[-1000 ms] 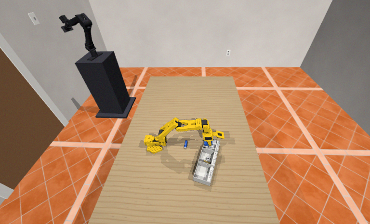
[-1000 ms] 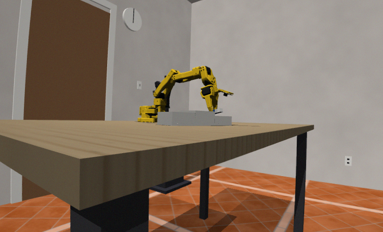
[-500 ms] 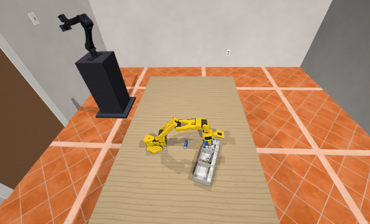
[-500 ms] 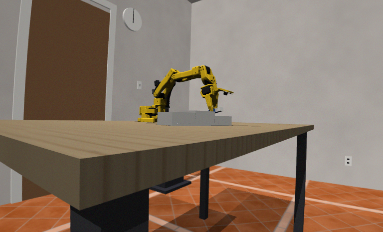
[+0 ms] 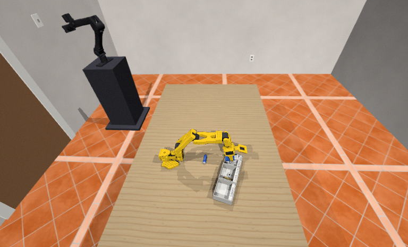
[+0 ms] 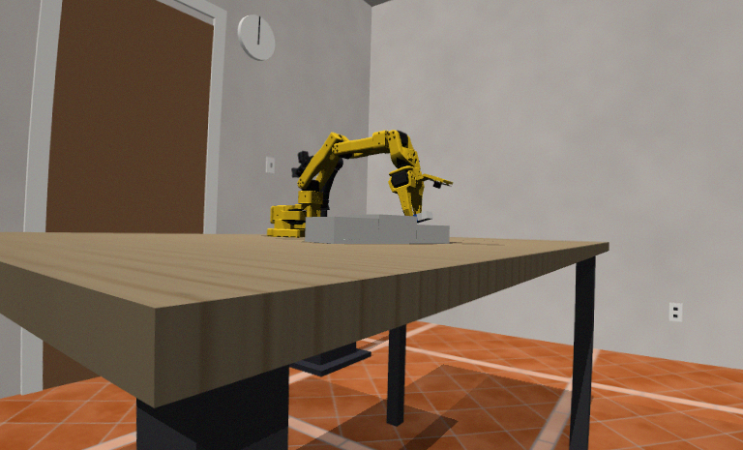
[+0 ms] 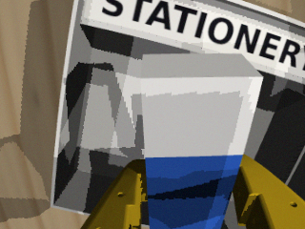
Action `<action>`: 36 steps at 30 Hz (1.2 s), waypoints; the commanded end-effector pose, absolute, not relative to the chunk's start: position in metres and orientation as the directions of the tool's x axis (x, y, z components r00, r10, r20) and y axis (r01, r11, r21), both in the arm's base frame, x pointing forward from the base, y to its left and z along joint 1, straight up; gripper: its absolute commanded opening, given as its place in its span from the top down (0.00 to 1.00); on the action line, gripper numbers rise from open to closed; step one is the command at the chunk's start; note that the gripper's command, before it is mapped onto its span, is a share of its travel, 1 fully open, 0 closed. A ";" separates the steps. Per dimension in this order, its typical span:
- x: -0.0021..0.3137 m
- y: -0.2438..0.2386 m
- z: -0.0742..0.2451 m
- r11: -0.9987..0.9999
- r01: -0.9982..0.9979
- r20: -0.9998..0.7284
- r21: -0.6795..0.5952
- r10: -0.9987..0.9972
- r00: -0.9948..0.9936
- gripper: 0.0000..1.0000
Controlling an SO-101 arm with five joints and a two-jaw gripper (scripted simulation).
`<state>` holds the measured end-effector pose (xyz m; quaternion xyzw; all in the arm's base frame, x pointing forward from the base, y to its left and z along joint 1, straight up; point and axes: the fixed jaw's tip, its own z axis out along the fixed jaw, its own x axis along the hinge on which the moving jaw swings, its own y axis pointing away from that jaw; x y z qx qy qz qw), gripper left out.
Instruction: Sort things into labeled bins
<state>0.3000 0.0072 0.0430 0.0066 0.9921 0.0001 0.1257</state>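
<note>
My end effector (image 7: 191,217) grips a blue-and-white block (image 7: 191,147). It hangs over the STATIONERY bin (image 7: 71,121). Blue cylinder (image 5: 204,159) lies on table (image 5: 210,112) nearby.
</note>
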 end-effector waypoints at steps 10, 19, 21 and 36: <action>0.308 0.009 0.059 1.000 0.017 -0.335 0.007 0.018 -0.942 1.00; 0.308 0.009 0.058 1.000 0.017 -0.335 0.007 0.018 -0.942 1.00; 0.308 0.009 0.057 1.000 0.017 -0.335 0.007 0.018 -0.942 1.00; 0.308 0.009 0.052 1.000 0.017 -0.335 0.007 0.018 -0.942 1.00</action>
